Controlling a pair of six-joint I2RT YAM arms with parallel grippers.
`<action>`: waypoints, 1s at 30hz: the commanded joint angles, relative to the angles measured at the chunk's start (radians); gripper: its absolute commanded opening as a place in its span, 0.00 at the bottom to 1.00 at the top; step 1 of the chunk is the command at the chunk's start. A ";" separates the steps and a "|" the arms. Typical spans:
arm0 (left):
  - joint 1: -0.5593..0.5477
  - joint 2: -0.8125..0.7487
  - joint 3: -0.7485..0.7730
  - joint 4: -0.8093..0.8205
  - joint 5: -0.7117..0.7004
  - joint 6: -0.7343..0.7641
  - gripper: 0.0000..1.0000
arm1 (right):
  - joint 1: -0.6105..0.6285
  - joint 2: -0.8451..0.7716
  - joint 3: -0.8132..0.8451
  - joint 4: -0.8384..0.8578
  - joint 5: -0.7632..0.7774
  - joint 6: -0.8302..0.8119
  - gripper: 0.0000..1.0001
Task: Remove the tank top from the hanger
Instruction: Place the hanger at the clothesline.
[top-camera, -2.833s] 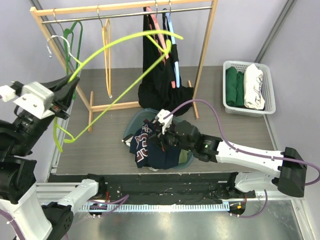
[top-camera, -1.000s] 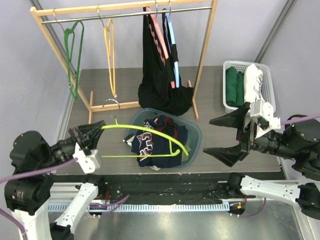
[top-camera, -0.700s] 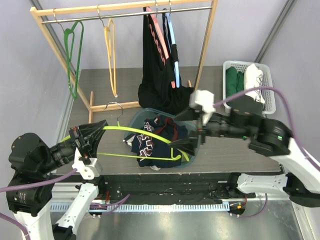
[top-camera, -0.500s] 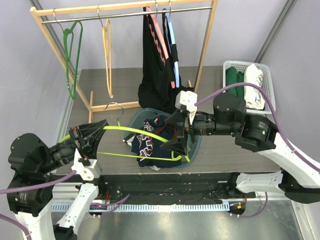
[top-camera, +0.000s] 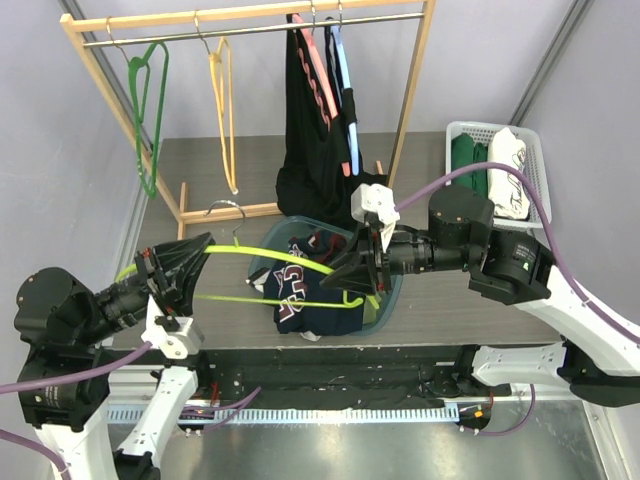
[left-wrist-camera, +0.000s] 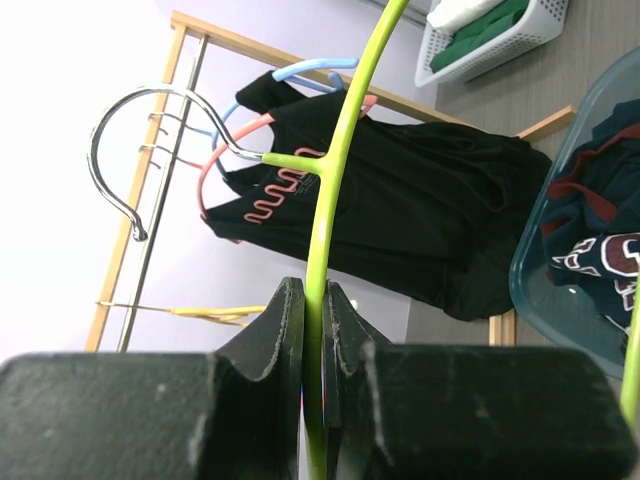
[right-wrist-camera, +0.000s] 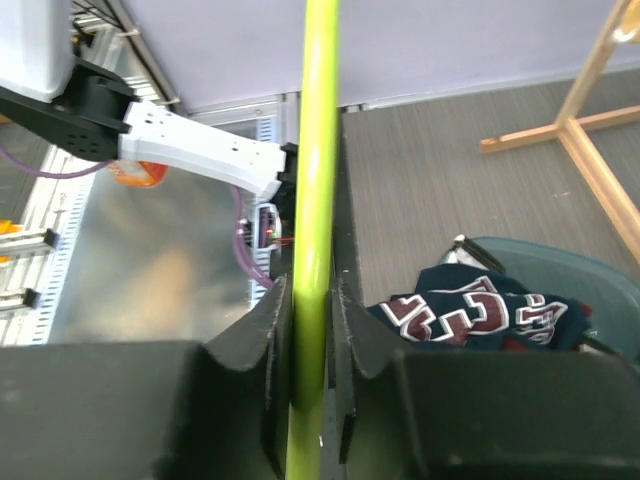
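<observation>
Bare hanger (top-camera: 250, 253) pinched at both ends near the bin (top-camera: 268, 240).
The wrist views and the top view show the left gripper (left-wrist-camera: 315, 300) and the right gripper (right-wrist-camera: 312, 295) clamping its bar. The tank top (top-camera: 305, 300) lies in the bin, partly covered from above.

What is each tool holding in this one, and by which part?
Both clamp the lime-green hanger: the left tool on one shoulder bar, the right tool near the opposite end.
</observation>
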 joint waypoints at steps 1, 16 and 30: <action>0.013 -0.007 -0.016 0.128 0.053 0.018 0.00 | 0.001 0.004 -0.013 0.060 -0.042 0.044 0.12; 0.018 -0.058 -0.084 0.318 -0.067 -0.028 1.00 | 0.000 -0.059 0.194 -0.166 0.299 0.033 0.01; 0.017 0.042 0.065 0.505 -0.473 -0.701 1.00 | 0.001 0.069 0.522 -0.386 0.734 -0.050 0.01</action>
